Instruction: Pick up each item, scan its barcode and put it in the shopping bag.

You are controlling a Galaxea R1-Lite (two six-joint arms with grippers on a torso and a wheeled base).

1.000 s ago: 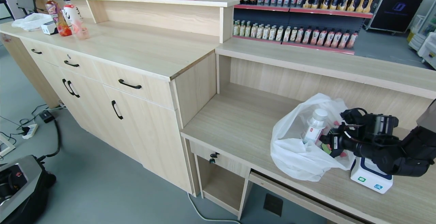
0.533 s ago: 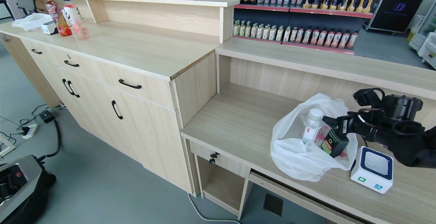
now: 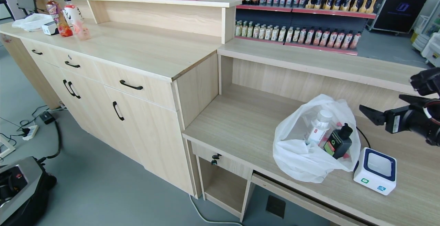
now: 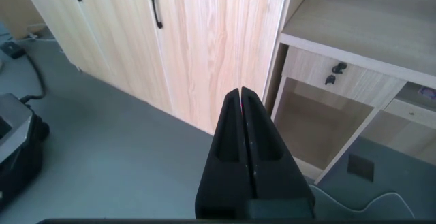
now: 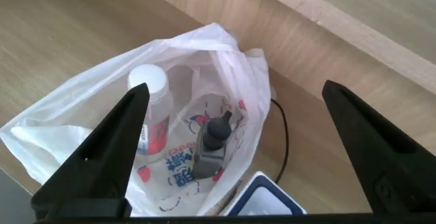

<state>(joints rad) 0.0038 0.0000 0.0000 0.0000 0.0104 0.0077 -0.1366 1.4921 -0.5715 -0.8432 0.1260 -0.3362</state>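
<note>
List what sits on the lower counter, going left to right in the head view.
white bottle → dark bottle → scanner. Both bottles are inside the bag, which spans them.

On the bench (image 3: pixel 240 116), the shopping bag (image 3: pixel 299 160) holds a capped bottle (image 3: pixel 318 126) with a nozzle-topped container (image 3: pixel 338 143) to its right. A barcode scanner (image 3: pixel 375 171) sits just right of the bag.

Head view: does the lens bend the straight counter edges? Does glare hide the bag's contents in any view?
Head view: yes, the long counter edges bow slightly. Head and right wrist views: no glare on the bag; the bottle inside is plain.
</note>
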